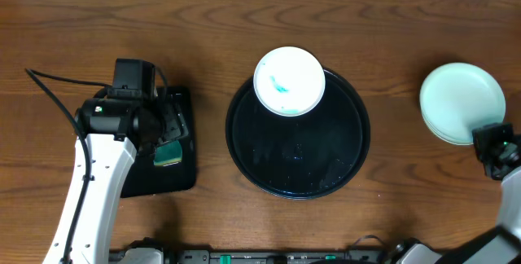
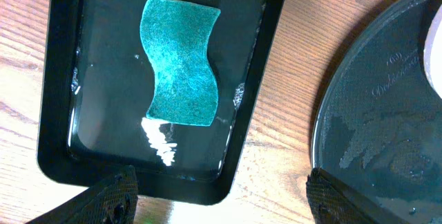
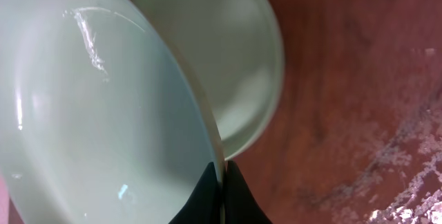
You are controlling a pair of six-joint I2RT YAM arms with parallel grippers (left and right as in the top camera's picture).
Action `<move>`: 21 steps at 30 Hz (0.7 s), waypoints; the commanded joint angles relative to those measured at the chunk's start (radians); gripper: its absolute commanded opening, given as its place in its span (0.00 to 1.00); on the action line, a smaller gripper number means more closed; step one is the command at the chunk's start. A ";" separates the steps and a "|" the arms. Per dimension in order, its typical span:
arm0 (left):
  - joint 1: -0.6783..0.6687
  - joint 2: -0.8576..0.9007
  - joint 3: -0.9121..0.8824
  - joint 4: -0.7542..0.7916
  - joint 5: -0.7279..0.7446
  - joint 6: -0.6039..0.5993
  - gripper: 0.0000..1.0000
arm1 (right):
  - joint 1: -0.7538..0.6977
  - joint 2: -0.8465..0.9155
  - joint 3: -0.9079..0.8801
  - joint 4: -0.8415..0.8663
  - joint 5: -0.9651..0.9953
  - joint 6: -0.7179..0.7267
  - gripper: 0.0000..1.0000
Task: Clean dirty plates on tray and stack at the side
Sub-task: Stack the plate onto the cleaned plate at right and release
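A white plate [image 1: 289, 81] with teal smears rests on the far rim of the big round black tray [image 1: 297, 174]. At the right, my right gripper [image 1: 487, 136] is shut on the rim of a pale mint plate [image 1: 462, 99]. In the right wrist view the gripper [image 3: 222, 191] pinches that plate [image 3: 97, 113] edge-on, tilted over a second plate [image 3: 231, 58] lying on the table. My left gripper [image 2: 221, 182] hangs open and empty above the near end of the small rectangular tray [image 2: 59, 79], with the big round tray to its right.
A green sponge [image 2: 181, 61] lies in the wet rectangular black tray [image 1: 183, 174] at the left, under my left arm [image 1: 98, 174]. A black cable [image 1: 49, 93] trails over the table behind that arm. Bare wood lies between the two trays.
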 commanded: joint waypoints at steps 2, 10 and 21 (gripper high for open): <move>-0.002 0.002 0.010 0.000 -0.002 -0.002 0.79 | -0.034 0.127 0.016 0.019 -0.020 0.036 0.01; -0.002 0.002 0.010 -0.005 -0.002 -0.002 0.79 | -0.042 0.282 0.016 0.109 -0.014 0.088 0.01; -0.002 0.002 0.010 -0.011 -0.002 -0.002 0.79 | -0.043 0.290 0.187 0.010 -0.008 0.039 0.41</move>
